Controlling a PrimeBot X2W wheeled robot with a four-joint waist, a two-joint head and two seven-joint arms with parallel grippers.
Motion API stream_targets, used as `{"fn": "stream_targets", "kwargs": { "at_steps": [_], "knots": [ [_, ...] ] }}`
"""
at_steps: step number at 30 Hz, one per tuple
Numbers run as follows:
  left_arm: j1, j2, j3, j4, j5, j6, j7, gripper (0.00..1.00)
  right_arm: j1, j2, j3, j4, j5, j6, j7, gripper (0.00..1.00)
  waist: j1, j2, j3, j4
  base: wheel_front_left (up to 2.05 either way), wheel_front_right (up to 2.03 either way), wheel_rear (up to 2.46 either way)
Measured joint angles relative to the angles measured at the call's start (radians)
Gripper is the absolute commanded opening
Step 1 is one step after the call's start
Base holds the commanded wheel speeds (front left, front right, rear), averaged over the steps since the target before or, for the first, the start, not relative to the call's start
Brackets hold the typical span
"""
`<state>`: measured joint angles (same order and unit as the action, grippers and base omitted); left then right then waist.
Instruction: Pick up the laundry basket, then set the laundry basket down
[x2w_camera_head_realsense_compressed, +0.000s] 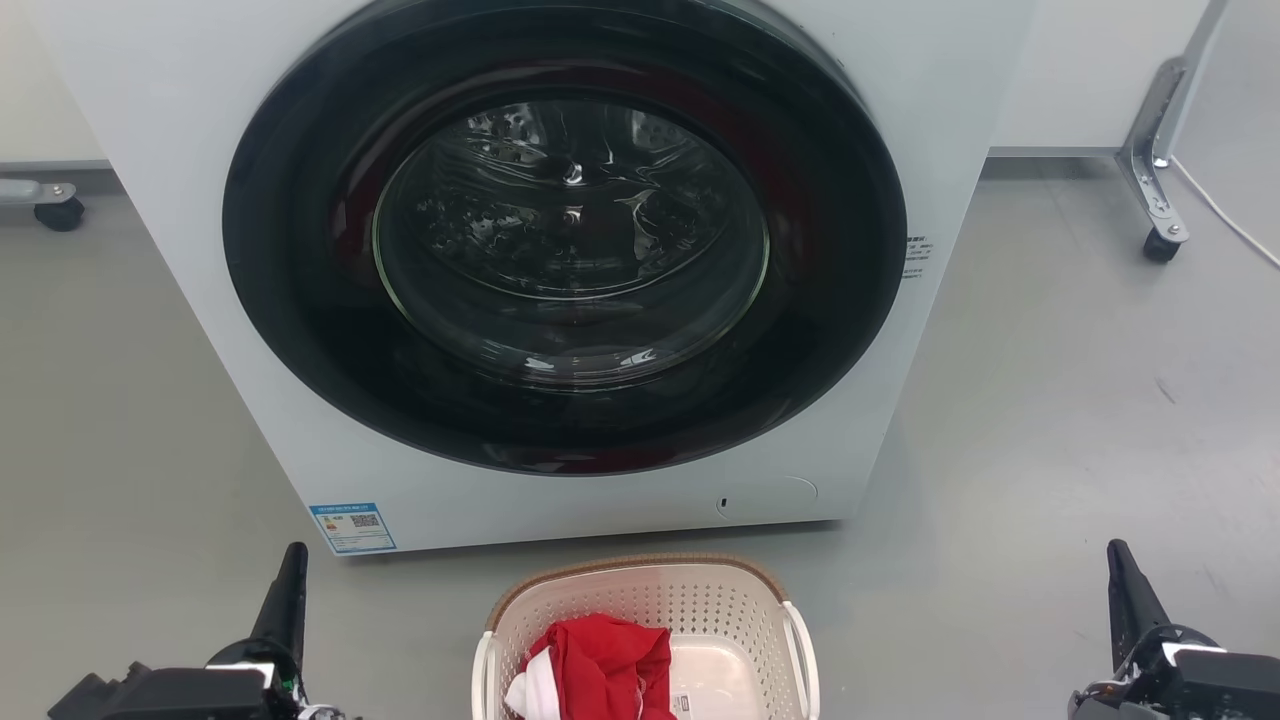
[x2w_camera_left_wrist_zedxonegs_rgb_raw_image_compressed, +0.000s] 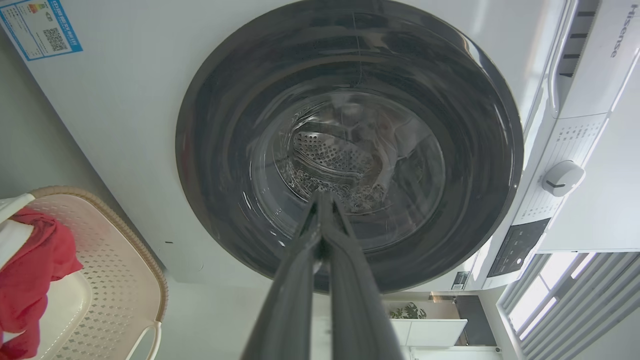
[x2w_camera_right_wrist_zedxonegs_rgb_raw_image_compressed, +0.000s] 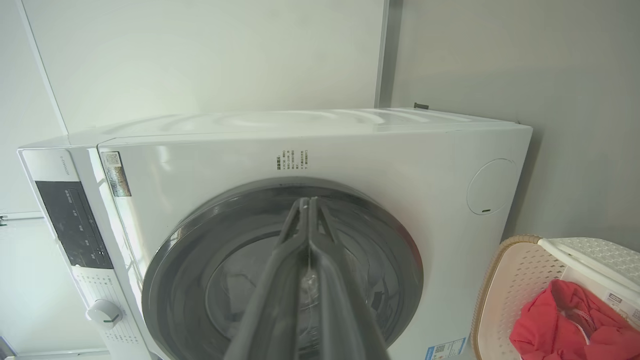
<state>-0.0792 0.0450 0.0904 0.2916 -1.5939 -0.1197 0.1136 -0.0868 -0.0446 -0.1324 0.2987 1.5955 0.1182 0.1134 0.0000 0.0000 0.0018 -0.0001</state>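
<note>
Cream perforated plastic forms the laundry basket (x2w_camera_head_realsense_compressed: 650, 600), rounded-rectangular with brown woven-look rim, standing on the floor (x2w_camera_head_realsense_compressed: 1050, 400) between the left tool (x2w_camera_head_realsense_compressed: 292, 570) and right tool (x2w_camera_head_realsense_compressed: 1118, 565), touching neither. Both tools are narrow, 2 fingers (x2w_camera_left_wrist_zedxonegs_rgb_raw_image_compressed: 300, 280) pressed together, empty. Inside lies a red cloth (x2w_camera_head_realsense_compressed: 600, 655).

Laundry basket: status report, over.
Shut, empty: left gripper, right gripper, flanking laundry basket. Basket on floor before washing machine, red garment inside. Nothing in the way.
</note>
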Motion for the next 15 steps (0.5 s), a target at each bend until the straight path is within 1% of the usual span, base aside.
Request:
{"fn": "stream_targets", "kwargs": {
  "at_steps": [15],
  "knots": [
    [-0.001, -0.002, 0.000, 0.001, -0.007, -0.004, 0.000, 0.00, -0.006, 0.001, -0.001, 0.000, 0.000, 0.001, 0.000, 0.00, 0.0000, 0.0000, 0.000, 0.000, 0.00, 0.00, 0.00]
  ]
}}
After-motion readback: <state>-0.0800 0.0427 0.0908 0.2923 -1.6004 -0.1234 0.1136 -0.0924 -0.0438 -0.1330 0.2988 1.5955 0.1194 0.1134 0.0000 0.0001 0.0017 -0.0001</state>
